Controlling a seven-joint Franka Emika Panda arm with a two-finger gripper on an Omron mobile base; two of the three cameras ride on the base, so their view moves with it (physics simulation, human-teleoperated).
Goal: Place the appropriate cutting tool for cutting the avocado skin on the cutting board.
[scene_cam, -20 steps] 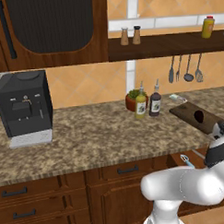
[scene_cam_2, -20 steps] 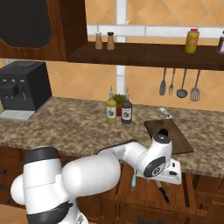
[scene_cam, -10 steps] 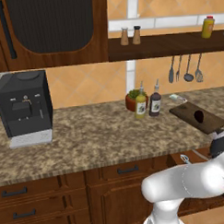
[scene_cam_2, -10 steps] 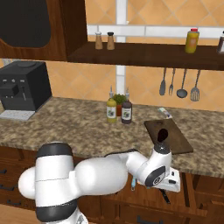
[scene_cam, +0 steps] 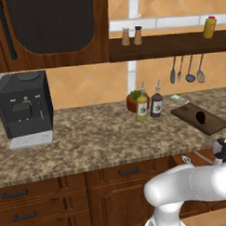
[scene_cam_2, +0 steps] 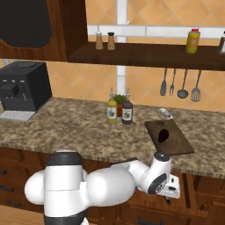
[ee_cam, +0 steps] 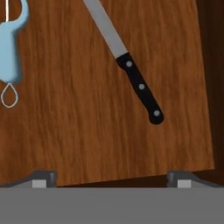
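Gripper [ee_cam: 111,177] wide open, empty, poised above paring knife [ee_cam: 131,72] lying flat on wooden drawer floor [ee_cam: 78,131], beside blue-handled tool [ee_cam: 11,48]. Knife looks light, rigid; blade thin, slick. Best grasp: across black riveted handle. Cutting board [scene_cam_2: 169,137] with avocado [scene_cam_2: 163,135] up on counter.

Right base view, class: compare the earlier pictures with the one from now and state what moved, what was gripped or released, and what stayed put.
The arm sank lower in front of the cabinets, carrying the gripper down toward the open drawer. Nothing was gripped or released: in the hand view the fingers are spread above the knife. The avocado on the cutting board and the bottles stayed put.
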